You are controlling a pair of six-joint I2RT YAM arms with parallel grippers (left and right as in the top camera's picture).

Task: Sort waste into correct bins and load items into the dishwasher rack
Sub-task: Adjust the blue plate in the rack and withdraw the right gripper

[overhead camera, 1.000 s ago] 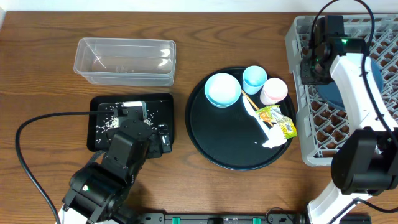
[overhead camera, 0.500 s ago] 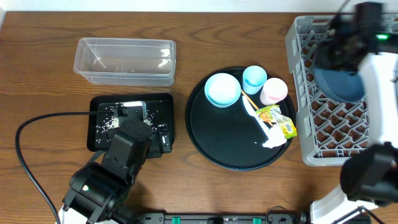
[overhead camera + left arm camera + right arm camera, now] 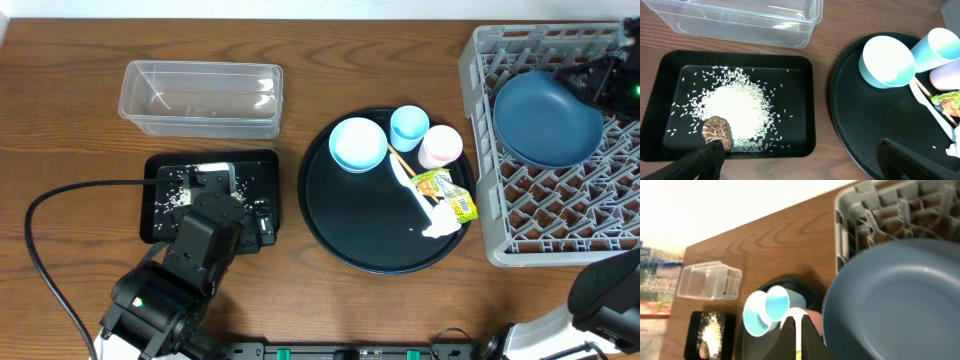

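Observation:
The large blue plate (image 3: 548,118) lies tilted in the grey dishwasher rack (image 3: 600,215); it also fills the lower right of the right wrist view (image 3: 895,300). My right gripper (image 3: 800,335) is shut and empty, up at the rack's right side (image 3: 598,78). The pale bowl (image 3: 357,143), light-blue cup (image 3: 409,125), pink cup (image 3: 440,146), yellow-green wrapper (image 3: 447,193) and white tissue (image 3: 440,224) sit on the round black tray (image 3: 370,235). My left gripper (image 3: 802,167) is open and empty at the near edge of the shallow black tray (image 3: 810,100), which holds rice (image 3: 737,112) and the brown lump (image 3: 717,132).
The clear tub (image 3: 200,97) stands behind the shallow black tray and looks empty. A thin wooden stick (image 3: 400,160) lies between the bowl and the wrapper. A black cable (image 3: 60,200) loops over the table at the left.
My right arm has swung away to the right off the rack's left part. The blue plate, covered by the arm before, now lies uncovered in the rack. The left arm has not moved.

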